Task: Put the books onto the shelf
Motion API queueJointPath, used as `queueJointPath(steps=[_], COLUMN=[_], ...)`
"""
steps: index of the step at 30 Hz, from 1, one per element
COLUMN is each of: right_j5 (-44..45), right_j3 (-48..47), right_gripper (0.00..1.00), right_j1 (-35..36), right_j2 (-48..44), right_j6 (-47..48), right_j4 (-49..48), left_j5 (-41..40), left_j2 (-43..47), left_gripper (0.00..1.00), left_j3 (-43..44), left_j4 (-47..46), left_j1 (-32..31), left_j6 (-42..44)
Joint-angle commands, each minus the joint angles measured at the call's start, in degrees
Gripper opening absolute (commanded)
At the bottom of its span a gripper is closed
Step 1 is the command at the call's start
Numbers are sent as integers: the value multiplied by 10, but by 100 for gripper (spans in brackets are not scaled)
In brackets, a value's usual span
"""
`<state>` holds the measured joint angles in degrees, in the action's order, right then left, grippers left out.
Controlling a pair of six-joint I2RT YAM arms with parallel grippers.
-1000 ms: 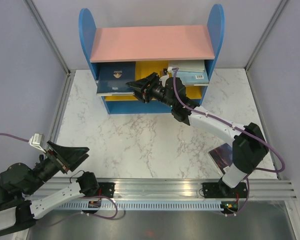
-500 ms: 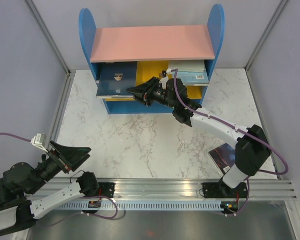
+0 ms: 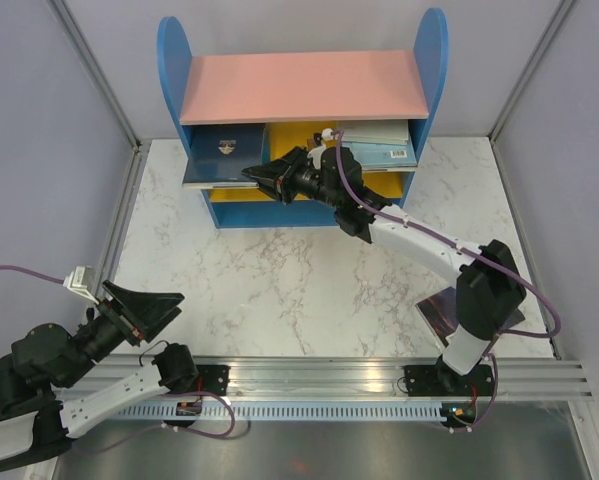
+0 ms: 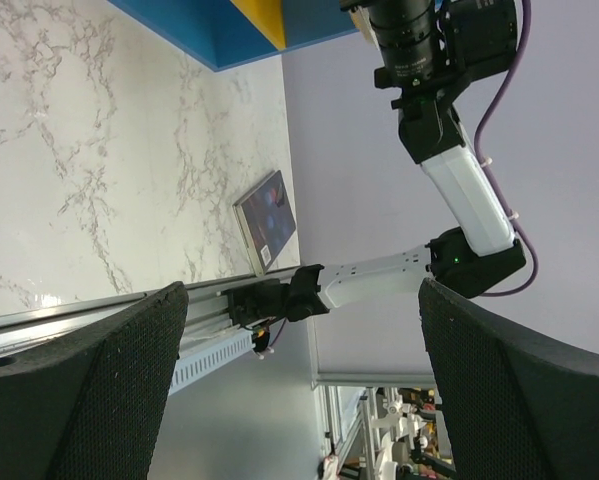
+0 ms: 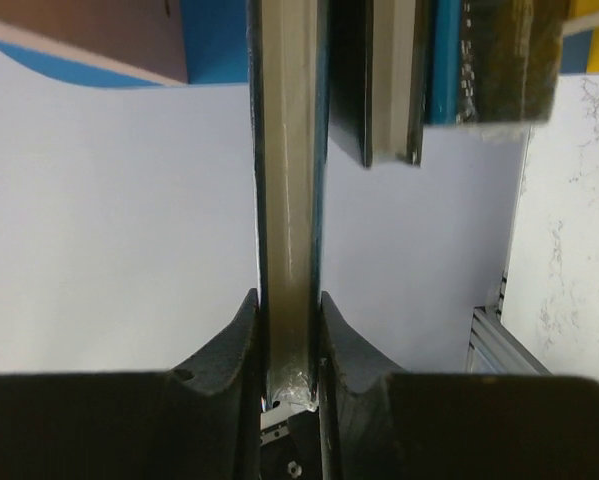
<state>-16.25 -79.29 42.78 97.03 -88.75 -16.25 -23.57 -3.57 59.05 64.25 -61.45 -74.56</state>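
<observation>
- Presently found right gripper (image 3: 266,181) clamped on the near edge of the navy book (image 3: 224,152); confirmed in wrist view, fingers (image 5: 241,330) pressed flat against both covers.
- Placed that book at the left of the shelf (image 3: 299,85), flat on the upper yellow board, jutting out the near side; judged not fully seated.
- Logged left gripper (image 3: 144,310) spread wide, holding nothing, over the near left corner, well apart from every book.
- Counted as done: pale blue books (image 3: 384,148) lying at the right of the same board.
- Counted as left: pushing home and letting go of the navy one; one dark book (image 3: 441,312) flat on the table (image 3: 279,280), near right, partly behind the right arm.
- Noted white marbled top, grey walls (image 3: 39,150) on three sides, metal rail (image 3: 329,375) along the near edge.
</observation>
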Motion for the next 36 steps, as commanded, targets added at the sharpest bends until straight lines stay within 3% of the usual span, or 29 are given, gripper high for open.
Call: queueJointPath(steps=[1, 8, 12, 15, 27, 36], right_j5=[2, 14, 16, 11, -16, -18], right_j3=[-74, -104, -71, -55, 14, 16], right_gripper=[0, 2, 39, 50, 56, 50], right_j1=[-7, -19, -23, -21, -21, -14], right_j2=[28, 71, 59, 46, -19, -22], right_j6=[-17, -31, -43, -39, -25, -27], right_j4=[-48, -51, -69, -68, -51, -55], left_j5=[-27, -34, -35, -35, -27, -20], left_j2=[7, 6, 8, 9, 2, 1], left_gripper=[98, 98, 98, 98, 98, 96], left_j3=[3, 23, 29, 29, 16, 12], left_j4=[-1, 14, 22, 26, 23, 21], left_j1=[3, 3, 3, 3, 3, 3], left_j6=[-19, -15, -15, -17, -26, -30])
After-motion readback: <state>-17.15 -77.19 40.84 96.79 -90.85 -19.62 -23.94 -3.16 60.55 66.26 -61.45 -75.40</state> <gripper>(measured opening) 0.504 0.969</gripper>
